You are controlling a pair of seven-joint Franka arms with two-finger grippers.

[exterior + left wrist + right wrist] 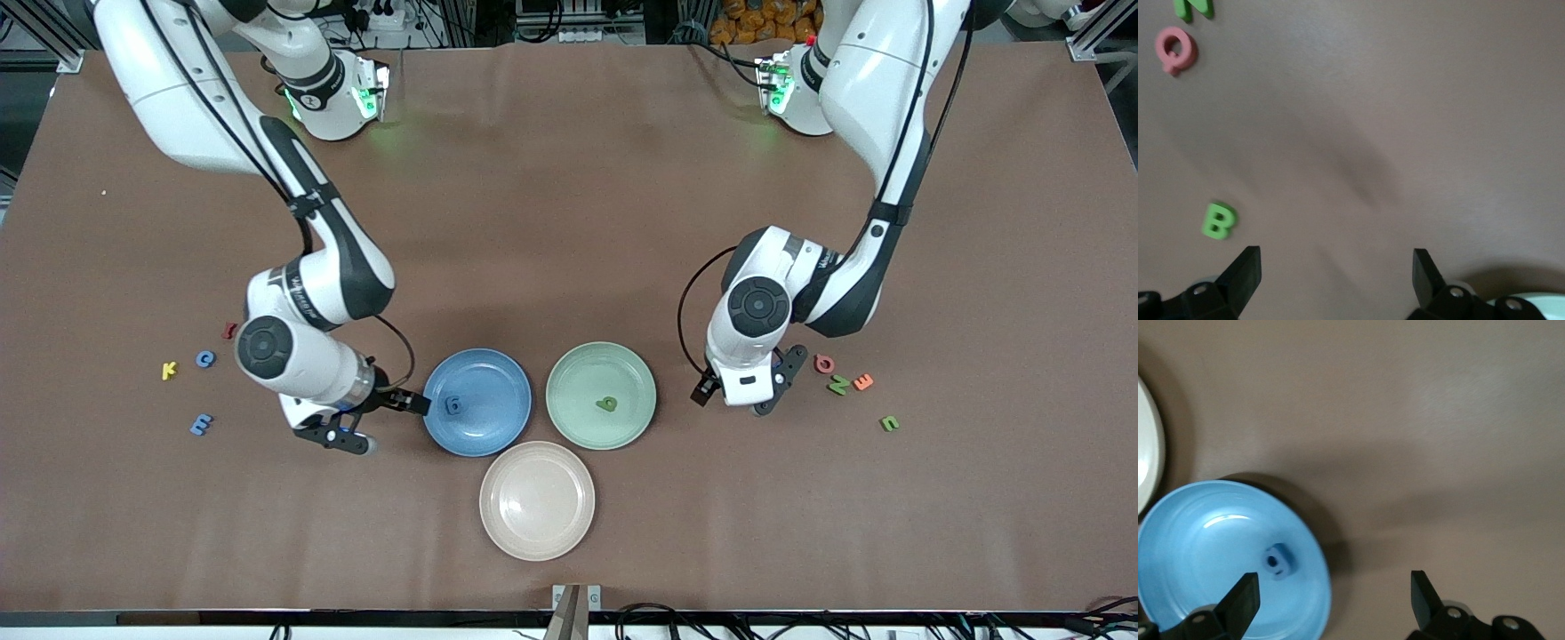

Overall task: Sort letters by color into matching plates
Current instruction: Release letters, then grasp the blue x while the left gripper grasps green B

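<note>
The blue plate holds one blue letter. The pale green plate beside it holds one green letter. My right gripper is open and empty, raised above the table beside the blue plate's rim toward the right arm's end. In the right wrist view the plate and its letter show beside the gripper. My left gripper is open and empty, beside the green plate toward the left arm's end. The left wrist view shows the gripper over bare table, with a green B close to one finger.
A beige plate lies nearer the front camera than the other two. Blue C, blue E, yellow K and a dark red letter lie at the right arm's end. Pink Q, green N, an orange letter and another green letter lie at the left arm's end.
</note>
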